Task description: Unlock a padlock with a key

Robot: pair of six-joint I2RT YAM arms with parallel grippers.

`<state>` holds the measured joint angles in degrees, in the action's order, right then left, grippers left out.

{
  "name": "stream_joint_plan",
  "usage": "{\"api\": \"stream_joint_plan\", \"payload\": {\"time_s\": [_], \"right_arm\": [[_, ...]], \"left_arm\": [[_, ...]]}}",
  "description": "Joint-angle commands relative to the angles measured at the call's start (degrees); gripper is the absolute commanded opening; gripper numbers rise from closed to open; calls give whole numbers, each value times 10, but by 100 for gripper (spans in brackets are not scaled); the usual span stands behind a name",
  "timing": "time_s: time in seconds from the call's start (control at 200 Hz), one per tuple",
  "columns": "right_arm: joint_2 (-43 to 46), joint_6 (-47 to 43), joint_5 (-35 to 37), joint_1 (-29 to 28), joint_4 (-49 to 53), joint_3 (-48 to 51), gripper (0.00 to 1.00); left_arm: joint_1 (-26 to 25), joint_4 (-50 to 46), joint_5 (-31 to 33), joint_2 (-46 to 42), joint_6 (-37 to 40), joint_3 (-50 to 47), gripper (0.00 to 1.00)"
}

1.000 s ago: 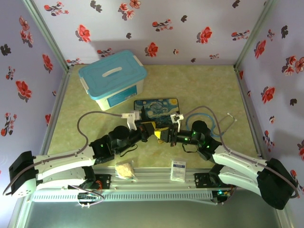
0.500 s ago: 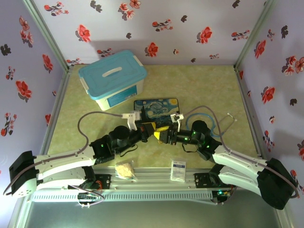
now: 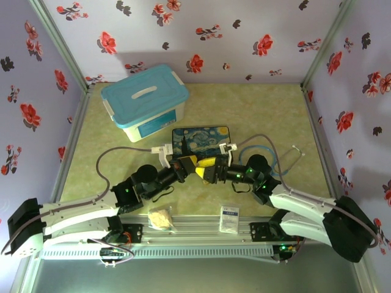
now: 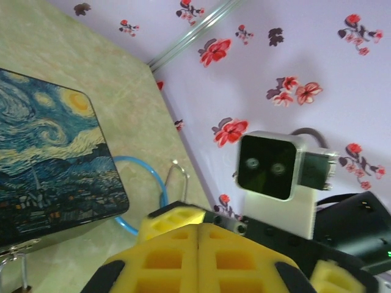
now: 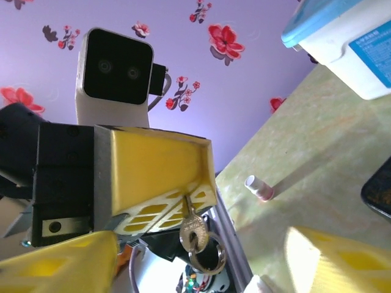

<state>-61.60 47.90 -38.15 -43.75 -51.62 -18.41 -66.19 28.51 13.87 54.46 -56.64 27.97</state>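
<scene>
My left gripper (image 3: 190, 163) is shut, and its yellow fingers (image 5: 160, 183) pinch the blade of the key (image 5: 193, 229). The small brass key hangs downward with a silver ring through its head. My right gripper (image 5: 201, 264) stands open around the key without touching it, one finger on each side. The two grippers meet nose to nose just in front of the painted tin (image 3: 201, 139). In the left wrist view the left gripper (image 4: 198, 244) has its pads pressed together. The padlock (image 4: 12, 267) shows as a silver shackle at the bottom left edge, beside the tin; its body is mostly cut off.
A white box with a blue lid (image 3: 145, 102) stands at the back left. A blue cable loop (image 3: 269, 152) lies to the right of the tin. A beige packet (image 3: 161, 218) and a white packet (image 3: 230, 218) rest near the front rail. Flowered walls close three sides.
My right gripper has gone from shut to open, releasing the key, which stays pinched in the shut left gripper. Both arms have shifted slightly, the left one to the left and the right one towards the tin.
</scene>
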Motion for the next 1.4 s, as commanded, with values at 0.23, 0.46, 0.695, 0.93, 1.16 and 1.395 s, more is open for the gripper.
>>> {"api": "stream_joint_plan", "payload": {"time_s": [0.23,0.46,0.695,0.93,1.16,1.395], "right_arm": [[-27,38,-37,3,-115,-8,42],[-23,29,-37,3,-103,-8,25],[-20,18,-32,3,-95,-5,12],[-12,0,-27,3,-51,-7,3],[37,-149,90,4,328,-63,3],[53,-170,225,7,517,-80,3]], "left_arm": [[5,33,-10,-9,-14,-5,0],[5,33,-11,-14,-17,-11,0],[5,33,-11,-13,-13,-11,0],[6,23,-2,-14,3,-13,33],[6,-211,86,-51,91,60,98],[10,-283,59,61,70,104,97]]}}
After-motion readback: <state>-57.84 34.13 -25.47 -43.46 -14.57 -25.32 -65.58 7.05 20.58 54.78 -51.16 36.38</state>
